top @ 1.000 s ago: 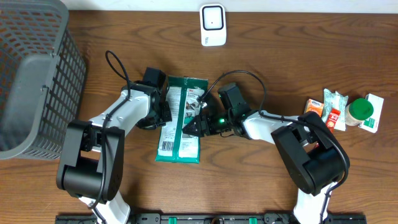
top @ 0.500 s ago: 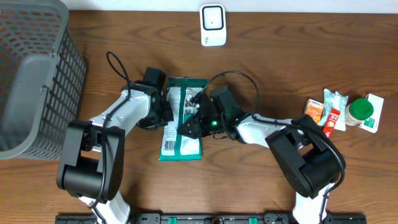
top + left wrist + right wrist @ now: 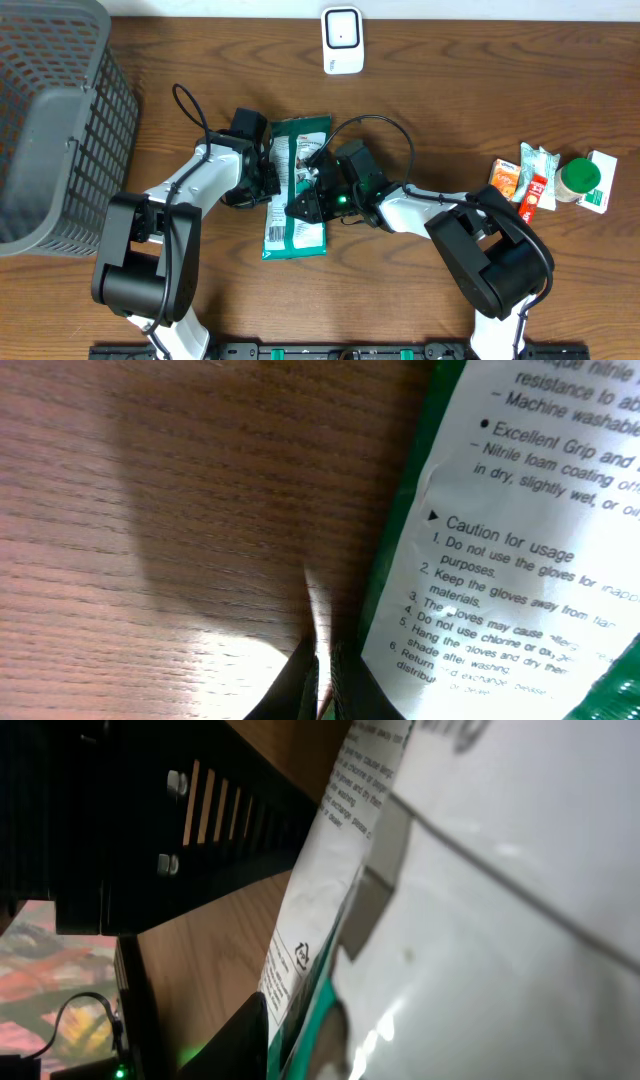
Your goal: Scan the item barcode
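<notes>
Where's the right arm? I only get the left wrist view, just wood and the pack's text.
Observer: The right fingers are over the middle of the pack, reaching in from its right side.
Operator: Is the scanner near?
Observer: The scanner stands at the table's far edge, beyond the pack's top end.
Operator: Anything else around?
Observer: A grey basket stands at the far left.

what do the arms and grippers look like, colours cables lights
The left arm and right arm match: white links between bulky black joint housings, ending in the black left gripper and right gripper. A thin black cable loops above each wrist. A small green light glows by the right wrist.
</notes>
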Robot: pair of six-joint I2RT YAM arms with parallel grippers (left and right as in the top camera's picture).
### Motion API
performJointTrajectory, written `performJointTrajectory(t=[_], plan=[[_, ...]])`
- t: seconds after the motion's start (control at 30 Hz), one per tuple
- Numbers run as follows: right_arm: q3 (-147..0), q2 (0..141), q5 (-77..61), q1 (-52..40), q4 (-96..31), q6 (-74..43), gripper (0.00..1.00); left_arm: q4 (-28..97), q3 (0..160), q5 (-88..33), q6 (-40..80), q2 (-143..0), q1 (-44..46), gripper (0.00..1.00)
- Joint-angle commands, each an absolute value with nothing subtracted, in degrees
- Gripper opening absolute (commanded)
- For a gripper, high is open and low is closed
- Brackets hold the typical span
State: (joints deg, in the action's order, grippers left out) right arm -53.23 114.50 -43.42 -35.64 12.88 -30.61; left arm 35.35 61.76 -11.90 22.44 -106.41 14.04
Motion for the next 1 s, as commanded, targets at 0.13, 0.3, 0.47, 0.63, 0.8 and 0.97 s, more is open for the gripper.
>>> performJointTrajectory(t=[0.13, 0.3, 0.47, 0.63, 0.8, 0.97], plan=[[-53.0, 115.4, -43.4, -36.1, 13.0, -30.2, 0.26, 35.2, 59.3, -14.6, 22.1, -111.0, 14.9, 0.09], [-53.0, 115.4, -43.4, -36.5, 13.0, -30.2, 0.27, 35.2, 59.3, -14.6, 22.1, -111.0, 14.9, 0.09], [-53.0, 115.4, -42.7, -37.5, 13.0, -30.2, 0.22, 34.8, 59.3, -14.6, 22.1, -111.0, 14.9, 0.09], [-53.0, 115.4, -41.9, -37.6, 12.9, -30.2, 0.06, 34.8, 59.3, -14.6, 22.1, -111.0, 14.9, 0.09], [-53.0, 115.4, -42.1, -37.6, 12.6, -30.2, 0.08, 34.7, 59.3, -14.6, 22.1, -111.0, 14.9, 0.09], [-53.0, 115.4, -42.1, -37.2, 10.4, -30.2, 0.01, 34.2, 59.4, -14.4, 22.1, -110.5, 14.9, 0.09]])
